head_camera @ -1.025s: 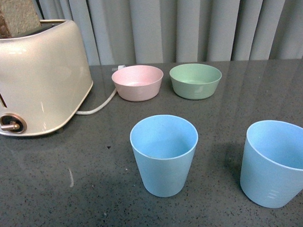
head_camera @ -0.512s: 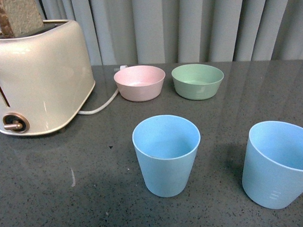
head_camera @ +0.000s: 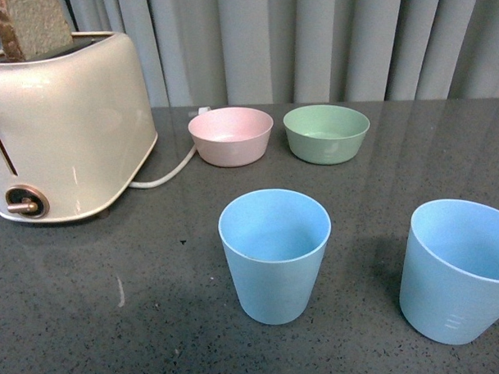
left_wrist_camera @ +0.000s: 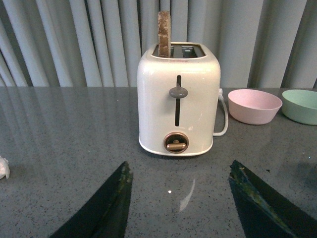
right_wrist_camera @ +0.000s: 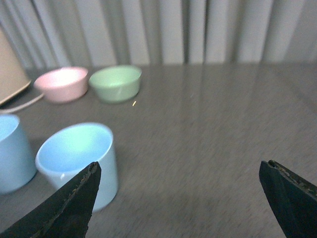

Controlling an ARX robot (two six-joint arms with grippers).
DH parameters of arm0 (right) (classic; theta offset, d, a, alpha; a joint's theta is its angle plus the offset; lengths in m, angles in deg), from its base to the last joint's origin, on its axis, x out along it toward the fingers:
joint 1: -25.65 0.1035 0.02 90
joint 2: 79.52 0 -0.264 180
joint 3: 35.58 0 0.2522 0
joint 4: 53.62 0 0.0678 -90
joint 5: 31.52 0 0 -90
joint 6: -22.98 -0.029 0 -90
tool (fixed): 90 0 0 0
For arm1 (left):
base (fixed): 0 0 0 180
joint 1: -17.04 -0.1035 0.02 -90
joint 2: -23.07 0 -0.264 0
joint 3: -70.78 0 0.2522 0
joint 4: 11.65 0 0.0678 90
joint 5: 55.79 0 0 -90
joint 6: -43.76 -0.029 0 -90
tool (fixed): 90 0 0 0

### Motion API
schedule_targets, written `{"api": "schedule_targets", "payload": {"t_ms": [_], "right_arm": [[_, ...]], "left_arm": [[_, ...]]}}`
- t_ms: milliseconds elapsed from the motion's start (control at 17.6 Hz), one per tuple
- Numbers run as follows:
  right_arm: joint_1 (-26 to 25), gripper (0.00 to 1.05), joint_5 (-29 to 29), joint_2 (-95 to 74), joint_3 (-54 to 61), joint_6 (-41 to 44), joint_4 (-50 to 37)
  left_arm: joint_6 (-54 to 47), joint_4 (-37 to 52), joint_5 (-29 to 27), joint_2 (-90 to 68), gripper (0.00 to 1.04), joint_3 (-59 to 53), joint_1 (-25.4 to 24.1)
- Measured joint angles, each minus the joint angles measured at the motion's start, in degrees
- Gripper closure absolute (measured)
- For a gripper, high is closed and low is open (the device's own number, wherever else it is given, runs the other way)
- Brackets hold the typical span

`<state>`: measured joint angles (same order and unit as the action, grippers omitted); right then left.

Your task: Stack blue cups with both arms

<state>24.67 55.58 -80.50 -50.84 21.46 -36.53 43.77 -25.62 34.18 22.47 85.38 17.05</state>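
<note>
1. Left tool point(left_wrist_camera: 180, 171) is wide open and empty, facing the toaster point(left_wrist_camera: 178, 99).
2. Right tool point(right_wrist_camera: 179, 166) is wide open and empty, near the right cup point(right_wrist_camera: 79, 158).
3. Middle cup point(head_camera: 275, 256) and right cup stand upright on the desk point(head_camera: 115, 323), apart.
4. Pink bowl point(head_camera: 231, 137) and green bowl point(head_camera: 326, 133) sit behind them.

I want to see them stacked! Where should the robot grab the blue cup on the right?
Probably its rim, from above, with the right end effector: the right blue cup stands upright, open and empty, so the wall there can be pinched.
</note>
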Motion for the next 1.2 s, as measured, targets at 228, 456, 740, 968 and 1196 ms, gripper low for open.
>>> {"api": "schedule_targets", "payload": {"t_ms": [228,456,740,968,1196], "right_arm": [[-3.5,0.07,-17.8,-24.3,-16.1,-6.1,-8.5],[-1.0,0.07,-17.5,-34.1,-23.1,-6.0,-6.9],[7.7,0.07,-12.0,-55.3,-34.1,-2.0,1.4],[11.2,0.07,-3.9,-73.3,-36.2,-0.5,0.4],[11.5,0.31,-3.1,-75.5,-35.8,-0.4,0.0]], "left_arm": [[0.0,0.0,0.0,0.0,0.05,0.0,0.0],[0.0,0.0,0.0,0.0,0.07,0.0,0.0],[0.0,0.0,0.0,0.0,0.07,0.0,0.0],[0.0,0.0,0.0,0.0,0.07,0.0,0.0],[0.0,0.0,0.0,0.0,0.07,0.0,0.0]]}}
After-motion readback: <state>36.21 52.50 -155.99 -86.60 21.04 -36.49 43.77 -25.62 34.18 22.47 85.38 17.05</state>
